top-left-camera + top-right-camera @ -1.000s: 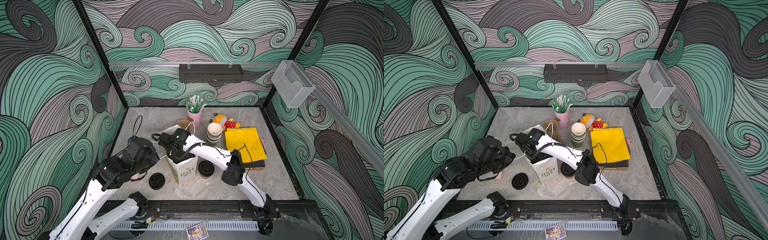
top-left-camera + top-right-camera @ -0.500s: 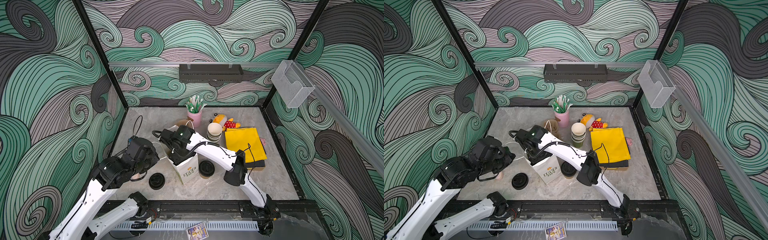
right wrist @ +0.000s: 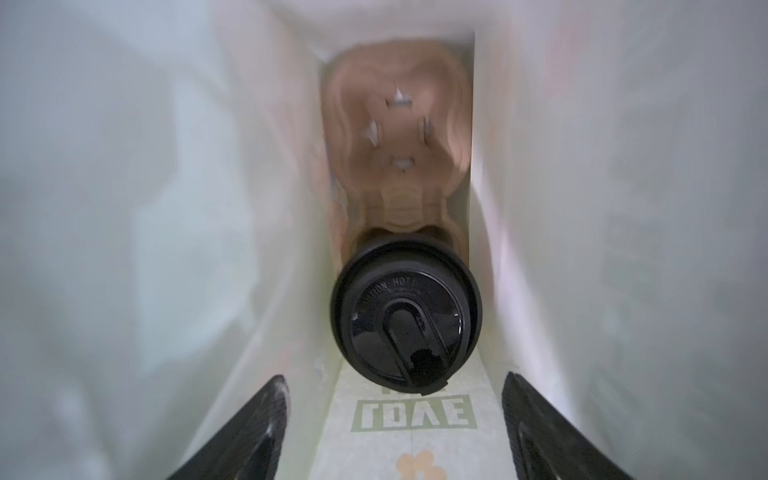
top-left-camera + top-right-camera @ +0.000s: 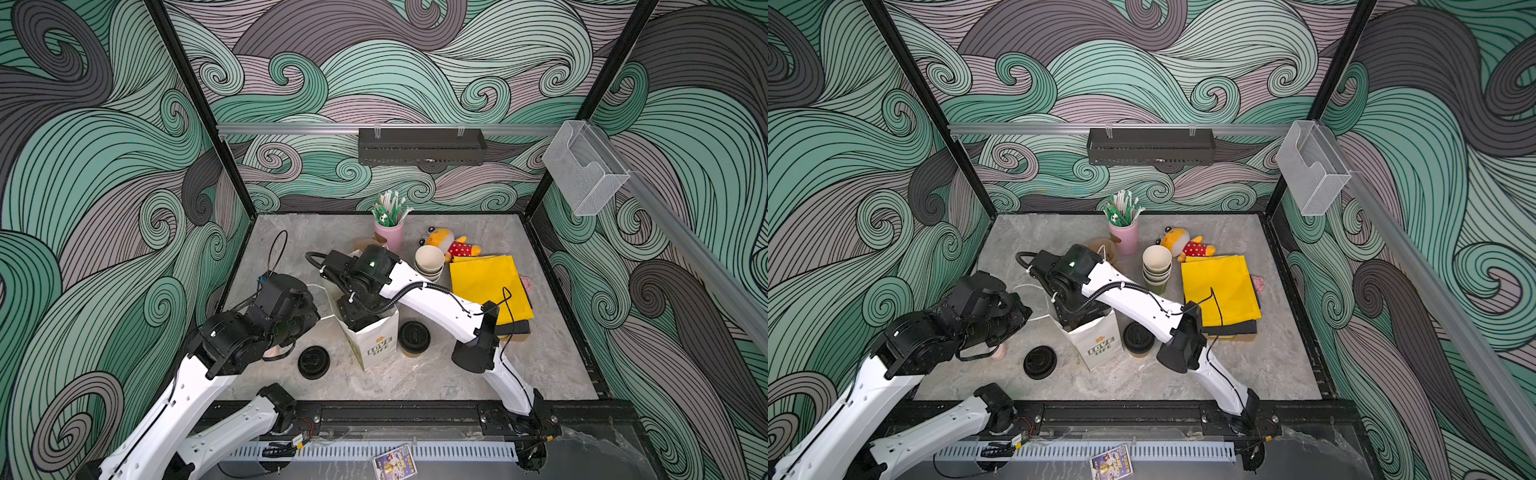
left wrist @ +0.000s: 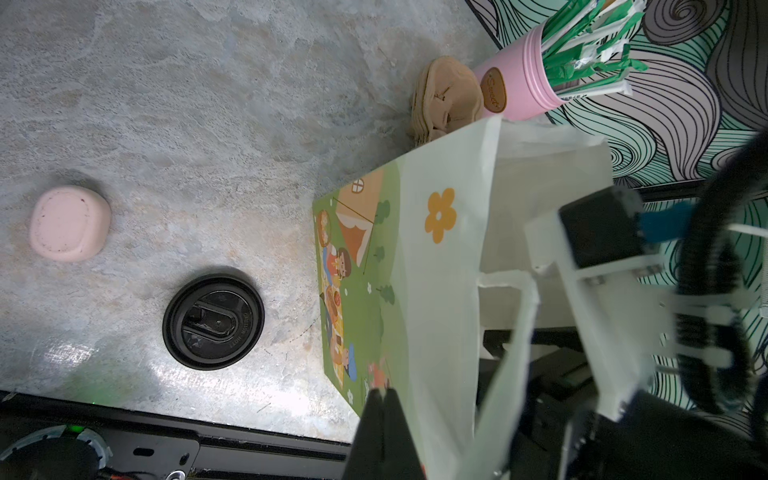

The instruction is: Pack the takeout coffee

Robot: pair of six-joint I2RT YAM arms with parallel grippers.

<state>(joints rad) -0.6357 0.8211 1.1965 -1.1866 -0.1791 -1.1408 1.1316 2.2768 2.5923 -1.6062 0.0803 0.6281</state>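
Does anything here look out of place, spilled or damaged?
One round black plastic lid lies flat on the grey table, beside the white paper bag, with no cup under it. Nothing looks spilled or damaged.

The bagged cup (image 3: 409,316) stands upright deep inside the paper bag (image 3: 124,249). Its round black lid faces up at me, and it sits at one end of a brown pulp carrier (image 3: 399,124). I cannot tell the colour of its wall. The brown cup (image 4: 413,338), also capped with a black lid, stands upright on the desk (image 4: 540,365), just beside the bag's printed side.
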